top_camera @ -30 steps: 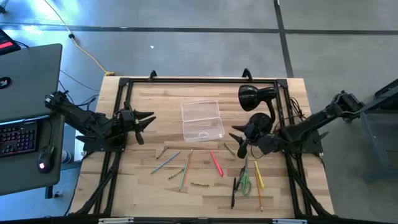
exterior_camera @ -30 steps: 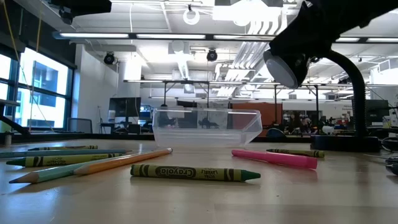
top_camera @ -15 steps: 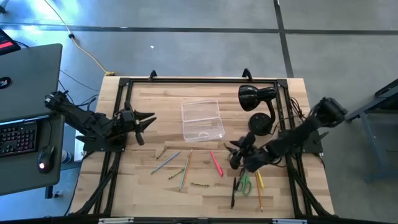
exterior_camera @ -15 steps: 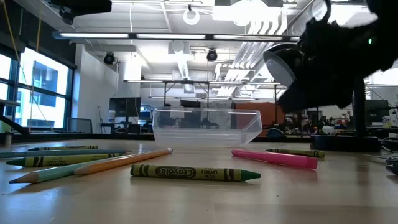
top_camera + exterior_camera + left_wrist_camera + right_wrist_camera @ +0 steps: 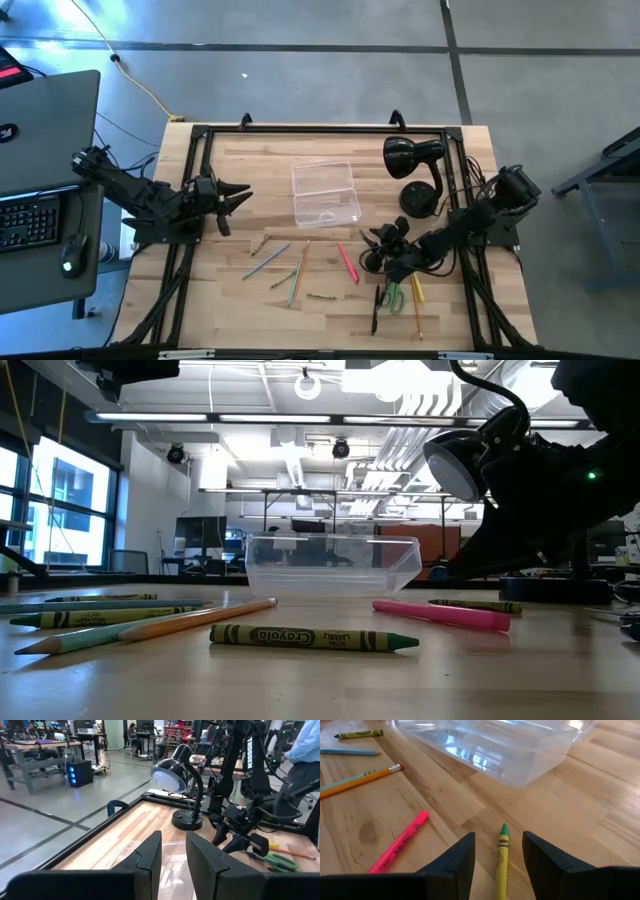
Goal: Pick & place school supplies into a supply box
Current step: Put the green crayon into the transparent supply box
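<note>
The clear supply box (image 5: pixel 325 193) rests on its base at the middle of the table. School supplies lie flat in front of it: a pink marker (image 5: pixel 347 263), an orange pencil (image 5: pixel 297 270), green-handled scissors (image 5: pixel 393 293) and a green crayon (image 5: pixel 315 638). My right gripper (image 5: pixel 372 248) is low over the table beside the marker and slants down. It is open, and in the right wrist view (image 5: pixel 498 836) a yellow-green crayon (image 5: pixel 501 857) lies between its fingers without touching them. My left gripper (image 5: pixel 235 195) hangs open, level, at the table's left, holding nothing.
A black desk lamp (image 5: pixel 412 165) stands at the back right, just behind my right arm. A laptop (image 5: pixel 45 130) and a keyboard sit off the table's left edge. In the left wrist view a person (image 5: pixel 305 745) stands beyond the table. Bare wood lies at the far left.
My right gripper has come down from beside the lamp toward the table's near edge. It has rolled and tipped its fingers downward, and it now stands low over the yellow-green crayon, still open. The supplies have not moved.
</note>
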### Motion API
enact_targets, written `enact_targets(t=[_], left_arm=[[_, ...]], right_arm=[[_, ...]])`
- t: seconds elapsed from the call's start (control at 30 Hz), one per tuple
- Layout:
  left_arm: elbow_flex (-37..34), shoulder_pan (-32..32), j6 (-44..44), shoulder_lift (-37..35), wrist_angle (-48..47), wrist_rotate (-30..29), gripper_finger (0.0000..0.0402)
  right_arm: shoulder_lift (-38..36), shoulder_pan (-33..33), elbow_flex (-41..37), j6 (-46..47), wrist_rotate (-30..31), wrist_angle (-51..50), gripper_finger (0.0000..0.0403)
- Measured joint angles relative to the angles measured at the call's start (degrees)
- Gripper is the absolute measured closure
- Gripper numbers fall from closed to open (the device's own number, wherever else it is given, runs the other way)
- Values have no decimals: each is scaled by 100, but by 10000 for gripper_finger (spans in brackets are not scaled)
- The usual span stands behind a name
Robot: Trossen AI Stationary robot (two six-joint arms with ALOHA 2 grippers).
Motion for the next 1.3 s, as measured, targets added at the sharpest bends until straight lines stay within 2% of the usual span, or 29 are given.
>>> enact_targets(t=[0.43,0.67,0.8,1.03,1.3], left_arm=[[-2,0,-1,0,0,0,284],[-2,0,-3,-2,-127,-2,284],[-2,-1,-1,0,-181,-2,284],[-2,0,-1,-2,-212,-2,284],[-2,0,-1,-2,-345,-7,284]], right_arm=[[-1,-92,0,203,-81,-162,261],[83,-343,0,546,-839,-171,261],[287,-436,9,623,-772,-136,261],[315,-642,15,710,-1016,-167,262],[319,-673,11,425,-1459,-401,312]])
